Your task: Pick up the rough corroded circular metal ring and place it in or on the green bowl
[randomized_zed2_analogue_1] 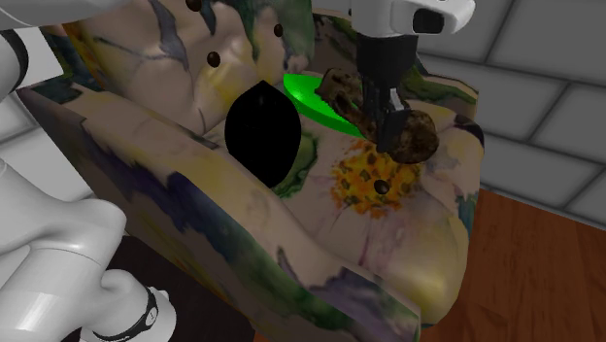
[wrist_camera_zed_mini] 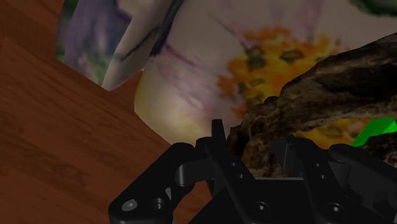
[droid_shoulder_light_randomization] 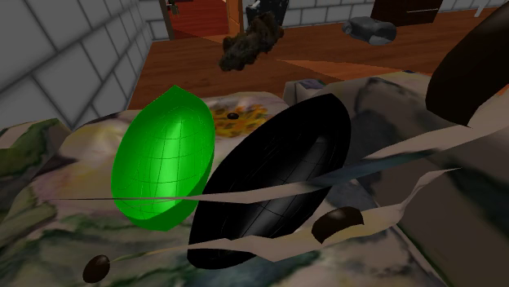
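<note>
Clamping the rough brown ring [randomized_zed2_analogue_1: 422, 136] between the two fingers of the black gripper [randomized_zed2_analogue_1: 390, 124], at the upper right of the second exterior view, under the white arm [randomized_zed2_analogue_1: 398, 19] coming down from the top edge. Holding the ring tilted and clear of the flowered sofa [randomized_zed2_analogue_1: 408, 233], above the orange flower centre [randomized_zed2_analogue_1: 374, 180] printed on the seat. Overlapping, with the ring's left end, the right rim of the green bowl [randomized_zed2_analogue_1: 306, 95] in that view. Failing to settle, from that angle, between hanging over the bowl and merely passing in front of it.

Seeing, in the shoulder view, the same ring at the upper middle of the frame, against the wooden floor [droid_shoulder_light_randomization: 367, 53], well above the green bowl at the left centre. Finding a black bowl [droid_shoulder_light_randomization: 273, 183] just right of the green one, both lying on the sofa. Noticing dark brown buttons [droid_shoulder_light_randomization: 336, 222] on the upholstery at the lower right and lower left. Catching a grey tiled wall [droid_shoulder_light_randomization: 49, 49] at the upper left and a grey lump [droid_shoulder_light_randomization: 369, 28] on the floor at the upper right.

Looking along the hand in the wrist view: pressing on the ring's crusted band from either side with both fingers, with a sliver of green bowl showing past the ring and floorboards beyond the sofa's edge.
</note>
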Robot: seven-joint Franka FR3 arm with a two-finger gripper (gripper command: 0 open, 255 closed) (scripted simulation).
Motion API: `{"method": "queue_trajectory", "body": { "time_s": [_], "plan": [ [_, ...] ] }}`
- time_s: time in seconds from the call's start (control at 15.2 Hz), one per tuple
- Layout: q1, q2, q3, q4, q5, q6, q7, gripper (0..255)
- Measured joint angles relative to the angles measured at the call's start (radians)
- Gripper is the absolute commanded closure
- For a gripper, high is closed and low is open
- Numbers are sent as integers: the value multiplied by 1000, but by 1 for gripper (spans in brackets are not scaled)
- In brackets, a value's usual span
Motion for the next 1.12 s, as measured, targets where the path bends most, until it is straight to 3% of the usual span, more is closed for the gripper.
{"method": "queue_trajectory", "body": {
  "time_s": [0.4,1.12],
  "plan": [
    [15,38,22,107,-12,-73,33,255],
    [163,218,171,308,-104,-131,314,255]
  ]
}}
